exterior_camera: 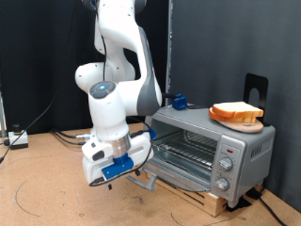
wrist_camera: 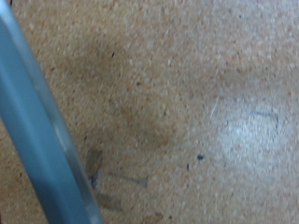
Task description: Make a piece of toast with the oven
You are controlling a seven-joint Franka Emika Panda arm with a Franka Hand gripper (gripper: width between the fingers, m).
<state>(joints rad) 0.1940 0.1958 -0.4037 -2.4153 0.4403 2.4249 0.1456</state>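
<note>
— Gripper point(exterior_camera: 120, 175) sits closest to me, low by the oven point(exterior_camera: 207, 144), at its open door point(exterior_camera: 143, 177).

— Fingers spread or pinching?

— Spread; they're wide open. My wrist view shows only brown board point(wrist_camera: 177, 84) and a blurred blue-grey bar point(wrist_camera: 42, 131) crossing one side.

— And the toast point(exterior_camera: 236, 114)?

— On a wooden dish point(exterior_camera: 246, 123) atop the oven, towards the exterior view's right. I see the rack point(exterior_camera: 183, 143) through the opening.

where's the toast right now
In the exterior view, the two slices of toast sit on top of the oven, toward the view's right, well away from the gripper low at the oven's open front.
</note>
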